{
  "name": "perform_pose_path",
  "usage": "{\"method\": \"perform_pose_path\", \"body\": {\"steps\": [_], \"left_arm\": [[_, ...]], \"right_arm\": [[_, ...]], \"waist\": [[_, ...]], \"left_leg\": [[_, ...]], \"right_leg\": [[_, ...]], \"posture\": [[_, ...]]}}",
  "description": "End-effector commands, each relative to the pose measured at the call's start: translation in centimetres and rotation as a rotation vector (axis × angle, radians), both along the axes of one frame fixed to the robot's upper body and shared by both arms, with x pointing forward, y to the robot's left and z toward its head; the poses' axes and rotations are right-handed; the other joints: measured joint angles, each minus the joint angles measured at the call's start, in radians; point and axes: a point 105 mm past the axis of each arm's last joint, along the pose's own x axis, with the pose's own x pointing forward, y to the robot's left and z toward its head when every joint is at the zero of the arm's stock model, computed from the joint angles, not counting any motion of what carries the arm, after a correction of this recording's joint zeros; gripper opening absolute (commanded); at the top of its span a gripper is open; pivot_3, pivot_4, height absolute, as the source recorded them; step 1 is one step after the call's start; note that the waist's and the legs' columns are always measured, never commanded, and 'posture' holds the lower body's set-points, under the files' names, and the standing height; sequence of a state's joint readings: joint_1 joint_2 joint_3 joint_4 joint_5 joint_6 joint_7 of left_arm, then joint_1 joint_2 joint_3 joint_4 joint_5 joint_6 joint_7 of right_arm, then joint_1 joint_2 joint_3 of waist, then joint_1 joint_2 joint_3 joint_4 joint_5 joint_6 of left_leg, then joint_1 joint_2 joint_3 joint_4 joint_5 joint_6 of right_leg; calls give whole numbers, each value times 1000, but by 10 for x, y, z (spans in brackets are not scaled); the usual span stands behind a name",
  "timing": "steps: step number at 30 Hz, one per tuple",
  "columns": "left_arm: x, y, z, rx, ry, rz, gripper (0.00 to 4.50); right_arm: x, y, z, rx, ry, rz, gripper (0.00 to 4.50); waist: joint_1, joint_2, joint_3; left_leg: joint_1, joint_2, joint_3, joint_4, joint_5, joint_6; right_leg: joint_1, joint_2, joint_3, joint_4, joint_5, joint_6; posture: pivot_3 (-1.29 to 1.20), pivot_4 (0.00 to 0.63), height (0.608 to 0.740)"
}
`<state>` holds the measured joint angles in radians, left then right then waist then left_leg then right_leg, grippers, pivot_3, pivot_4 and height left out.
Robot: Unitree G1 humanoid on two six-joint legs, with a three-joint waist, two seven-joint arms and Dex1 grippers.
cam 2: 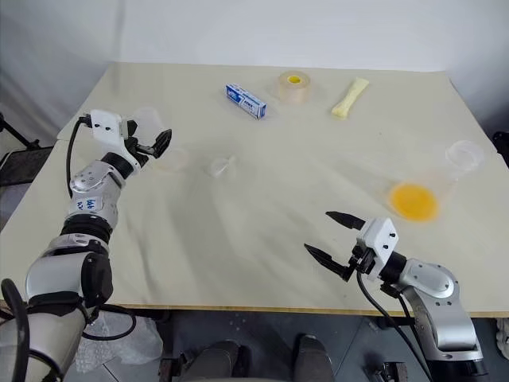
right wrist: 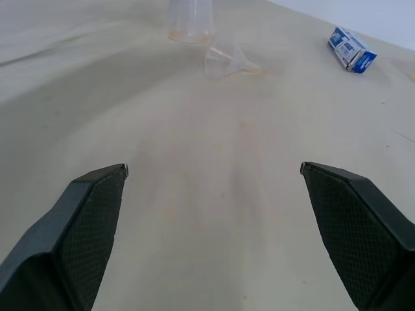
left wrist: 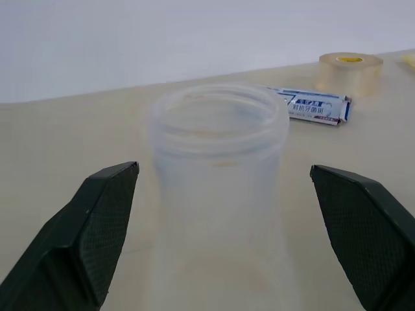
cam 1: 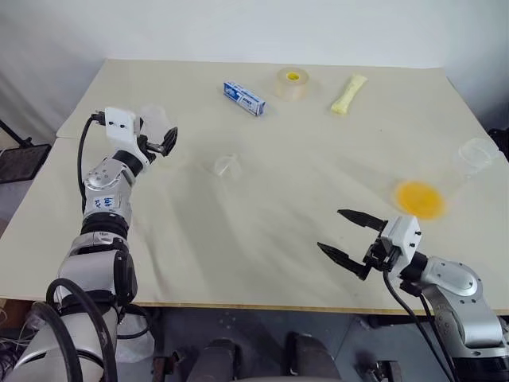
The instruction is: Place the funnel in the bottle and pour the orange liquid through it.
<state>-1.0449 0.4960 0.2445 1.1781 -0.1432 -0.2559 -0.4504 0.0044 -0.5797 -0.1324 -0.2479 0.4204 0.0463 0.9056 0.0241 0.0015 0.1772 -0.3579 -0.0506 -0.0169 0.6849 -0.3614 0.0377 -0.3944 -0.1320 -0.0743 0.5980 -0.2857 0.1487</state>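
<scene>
Sideways on the worktop (cam 1: 262, 255) lies the funnel (cam 1: 227, 165), near the middle, with the bottle (left wrist: 217, 194) standing upright to its left between the left gripper's (left wrist: 224, 227) wide-spread jaws, untouched. Orange liquid (cam 1: 418, 199) sits in a cup at right, beyond the right gripper (cam 1: 347, 236), released and empty.

The table (cam 1: 262, 207) is pale cream. The bottle (left wrist: 217, 194) and the funnel (right wrist: 224, 61) are colourless and see-through. The orange liquid (cam 1: 418, 198) glows bright yellow-orange inside a clear cup (cam 1: 475, 156). A small box (cam 1: 244, 98) is blue and white with printed lettering. The tape roll (cam 1: 292, 83) is translucent tan with a yellow core. A packet (cam 1: 348, 93) is pale yellow. The fingers (left wrist: 97, 240) are black with a fine cross-hatched texture
</scene>
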Motion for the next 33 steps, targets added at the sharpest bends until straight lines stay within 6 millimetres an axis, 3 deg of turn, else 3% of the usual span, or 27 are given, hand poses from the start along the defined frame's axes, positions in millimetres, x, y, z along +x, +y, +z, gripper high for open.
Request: {"method": "perform_pose_path", "body": {"steps": [1, 7, 9, 14, 23, 28, 33], "left_arm": [[4, -7, 18, 13, -33, -13, 4500], [5, -9, 19, -9, -37, -20, 2628], [5, -9, 21, -11, -38, -22, 2294], [2, -11, 41, 3, -96, -79, 2294], [-15, -55, 85, 76, -169, -428, 2294], [-30, -91, 104, 100, -202, -634, 2294], [-58, -156, 96, 165, -174, -953, 2294]], "right_arm": [[0, 3, 12, 15, -42, 14, 4472], [1, 1, 16, 21, -54, 2, 4500], [1, 0, 17, 20, -55, 0, 4500], [3, -4, 24, 27, -72, -16, 4500], [2, -16, 48, 79, -85, -13, 4500], [-10, -13, 55, 102, -48, 60, 4500], [-21, -15, 59, 62, -21, 103, 4500]], "waist": [[0, 0, 0], [0, 0, 0], [0, 0, 0], [0, 0, 0], [0, -1, 1], [0, -1, 1], [4, -1, 1]], "left_leg": [[0, 0, 0, 0, 0, 0], [0, 0, 0, 0, 0, 0], [0, 0, 0, 0, 0, 0], [0, 0, 0, 1, 0, 0], [-1, 0, 0, 1, 0, 0], [-1, 0, 0, 2, 0, 0], [-5, 0, -2, 7, 0, 1]], "right_leg": [[0, 0, 0, 0, 0, 0], [0, 0, -1, 1, 0, 0], [0, 0, -1, 1, 0, 0], [0, 0, -1, 1, 0, 0], [0, 0, -2, 2, 0, 0], [0, 0, -2, 2, 0, 0], [-1, -1, -3, 3, 0, 0]], "posture": [[0, 150, 740], [0, 150, 740], [0, 150, 740], [0, 150, 740], [0, 150, 740], [0, 150, 740], [0, 150, 740]]}}
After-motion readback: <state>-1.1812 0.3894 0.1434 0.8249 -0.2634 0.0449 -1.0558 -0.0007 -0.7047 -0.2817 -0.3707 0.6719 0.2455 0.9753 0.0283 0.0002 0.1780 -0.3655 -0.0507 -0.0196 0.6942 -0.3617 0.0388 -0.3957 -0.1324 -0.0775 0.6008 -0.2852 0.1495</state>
